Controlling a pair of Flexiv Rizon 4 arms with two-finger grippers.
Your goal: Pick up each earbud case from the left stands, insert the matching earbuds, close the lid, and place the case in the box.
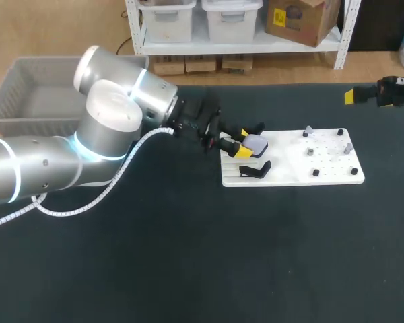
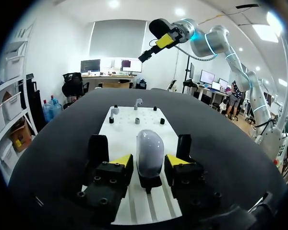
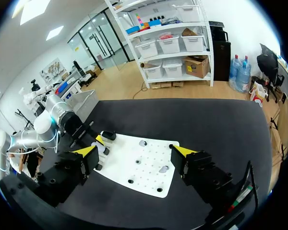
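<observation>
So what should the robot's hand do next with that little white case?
Probably shut the left gripper gently on the earbud case. The case stands upright on its black stand between the yellow fingertips. A small gap shows on each side, so nothing grips it yet. It needs a hold before it can be lifted.

1 earbud case (image 1: pixel 256 143), 2 earbuds (image 1: pixel 308 131), 3 black stands (image 1: pixel 256 168) — 1 white board (image 1: pixel 289 176), 1 box (image 1: pixel 47 101).
</observation>
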